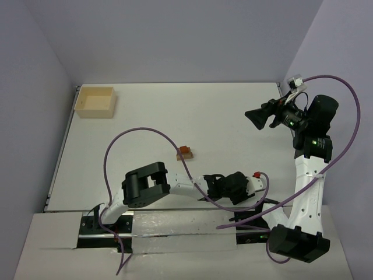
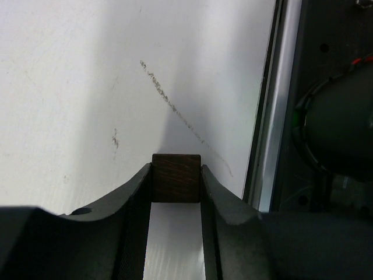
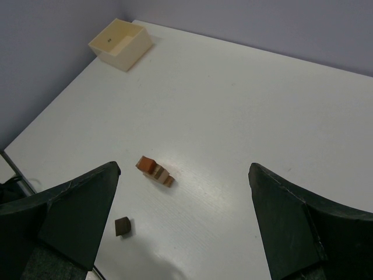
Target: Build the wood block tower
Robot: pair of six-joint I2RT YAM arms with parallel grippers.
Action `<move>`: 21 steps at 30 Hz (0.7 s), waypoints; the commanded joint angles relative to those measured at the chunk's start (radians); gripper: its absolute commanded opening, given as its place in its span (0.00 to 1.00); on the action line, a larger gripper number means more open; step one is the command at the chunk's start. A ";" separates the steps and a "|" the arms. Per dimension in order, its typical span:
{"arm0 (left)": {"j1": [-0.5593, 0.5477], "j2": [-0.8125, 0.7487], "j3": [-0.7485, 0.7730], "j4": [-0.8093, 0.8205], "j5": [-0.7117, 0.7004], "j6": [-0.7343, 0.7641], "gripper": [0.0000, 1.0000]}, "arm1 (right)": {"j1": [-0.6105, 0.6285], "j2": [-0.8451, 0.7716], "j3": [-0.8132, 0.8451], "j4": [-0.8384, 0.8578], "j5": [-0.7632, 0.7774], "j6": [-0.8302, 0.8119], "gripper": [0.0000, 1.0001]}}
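The wood block tower (image 1: 185, 153) is a small stack at the table's middle: a tan bar with an orange-red cube on it, also in the right wrist view (image 3: 154, 170). My left gripper (image 2: 176, 169) is shut on a dark brown block (image 2: 176, 178) that fills the gap at its fingertips, low over the table beside the near edge. Its wrist (image 1: 233, 186) lies right of the stack. The right wrist view shows a dark brown block (image 3: 122, 226) on the table near the stack, with no fingers round it. My right gripper (image 1: 252, 116) (image 3: 184, 167) is wide open and empty, held high at the right.
A pale square wooden box (image 1: 96, 102) (image 3: 120, 42) stands in the far left corner. A metal rail (image 2: 280, 105) and a black arm base run along the near edge. A purple cable (image 1: 145, 131) loops over the table's left half.
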 commanded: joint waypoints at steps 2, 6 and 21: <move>0.071 -0.143 -0.178 -0.010 0.084 0.090 0.09 | -0.005 0.012 0.042 0.000 0.000 -0.035 1.00; 0.173 -0.290 -0.253 -0.054 0.158 0.133 0.00 | -0.005 0.015 0.047 -0.008 0.004 -0.051 1.00; 0.457 -0.728 -0.370 -0.401 0.410 0.275 0.00 | 0.001 0.070 0.028 0.041 -0.026 -0.005 1.00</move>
